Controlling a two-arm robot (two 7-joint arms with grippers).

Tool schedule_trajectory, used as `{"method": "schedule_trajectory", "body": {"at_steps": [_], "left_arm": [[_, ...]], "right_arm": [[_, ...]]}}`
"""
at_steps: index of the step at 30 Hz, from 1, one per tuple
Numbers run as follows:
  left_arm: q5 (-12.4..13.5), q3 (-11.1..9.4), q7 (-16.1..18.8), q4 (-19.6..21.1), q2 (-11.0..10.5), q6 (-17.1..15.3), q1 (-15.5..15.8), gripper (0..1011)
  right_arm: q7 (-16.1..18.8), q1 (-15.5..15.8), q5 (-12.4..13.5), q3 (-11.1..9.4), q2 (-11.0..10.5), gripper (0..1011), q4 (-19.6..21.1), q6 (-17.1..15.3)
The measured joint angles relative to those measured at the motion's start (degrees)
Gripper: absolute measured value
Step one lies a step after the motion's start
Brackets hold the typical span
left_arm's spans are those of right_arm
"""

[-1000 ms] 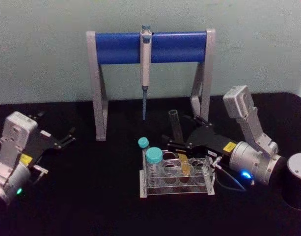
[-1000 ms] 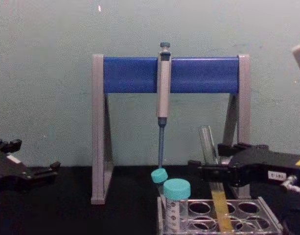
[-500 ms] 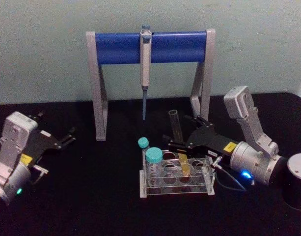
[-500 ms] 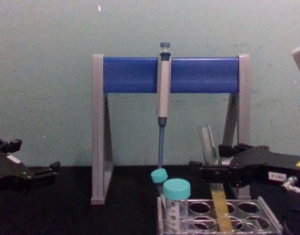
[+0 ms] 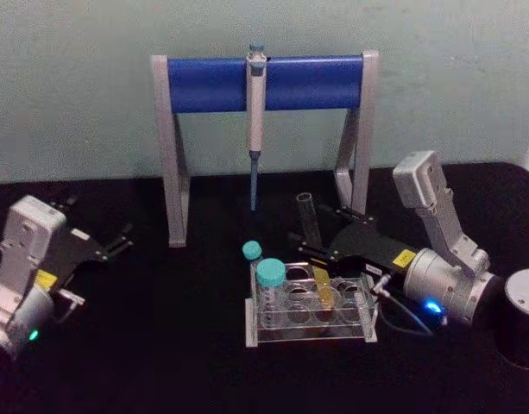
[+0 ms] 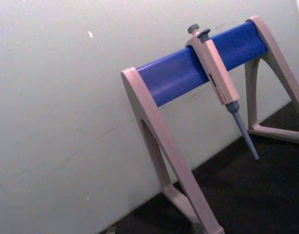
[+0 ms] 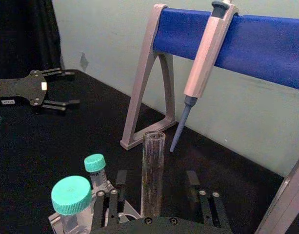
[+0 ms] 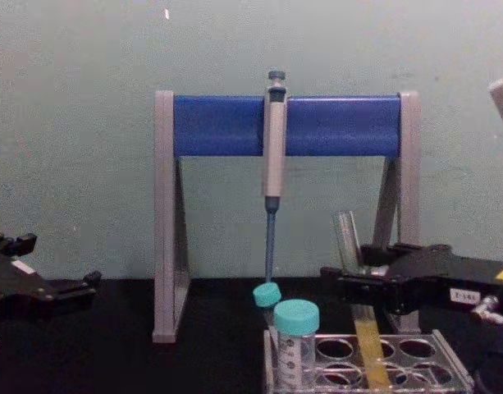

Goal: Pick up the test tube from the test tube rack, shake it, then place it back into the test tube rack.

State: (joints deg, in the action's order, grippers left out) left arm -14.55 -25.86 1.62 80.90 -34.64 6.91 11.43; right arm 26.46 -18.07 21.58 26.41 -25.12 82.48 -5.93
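Note:
The test tube (image 5: 309, 220) stands slightly tilted in the clear test tube rack (image 5: 307, 332), with yellow-orange liquid (image 8: 370, 353) in its lower part. My right gripper (image 5: 314, 250) reaches in from the right at the tube's mid-height. In the right wrist view its fingers (image 7: 121, 181) stand on either side of the test tube (image 7: 152, 170) with gaps, so it is open. My left gripper (image 5: 117, 241) is parked at the far left above the black table, open and holding nothing.
A grey-and-blue pipette stand (image 5: 264, 82) with a grey pipette (image 5: 255, 112) hanging from it rises behind the rack. Two teal-capped tubes (image 5: 270, 274) sit at the rack's left end. The black table between rack and left arm is bare.
The right gripper has begun to close around the tube. The tube stays in the rack and the left arm has not moved.

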Motion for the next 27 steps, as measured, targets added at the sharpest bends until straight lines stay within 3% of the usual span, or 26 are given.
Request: {"method": "schedule_trajectory", "body": {"at_steps": [10,12,17,27], "left_arm": [[0.0,0.0,0.0,0.0,0.0,0.0,0.0,1001],[0.0,0.0,0.0,0.0,0.0,0.0,0.0,1001],[0.0,0.0,0.0,0.0,0.0,0.0,0.0,1001],[0.0,0.0,0.0,0.0,0.0,0.0,0.0,1001]], "right_arm": [[-0.05,0.01,0.01,0.01,-0.01,527,0.03,0.0],[-0.05,0.0,0.01,0.01,-0.01,413,0.03,0.0],[-0.05,0.0,0.04,0.01,-0.01,252,0.04,0.0],[-0.04,0.0,0.06,0.01,-0.01,229,0.04,0.0]]}}
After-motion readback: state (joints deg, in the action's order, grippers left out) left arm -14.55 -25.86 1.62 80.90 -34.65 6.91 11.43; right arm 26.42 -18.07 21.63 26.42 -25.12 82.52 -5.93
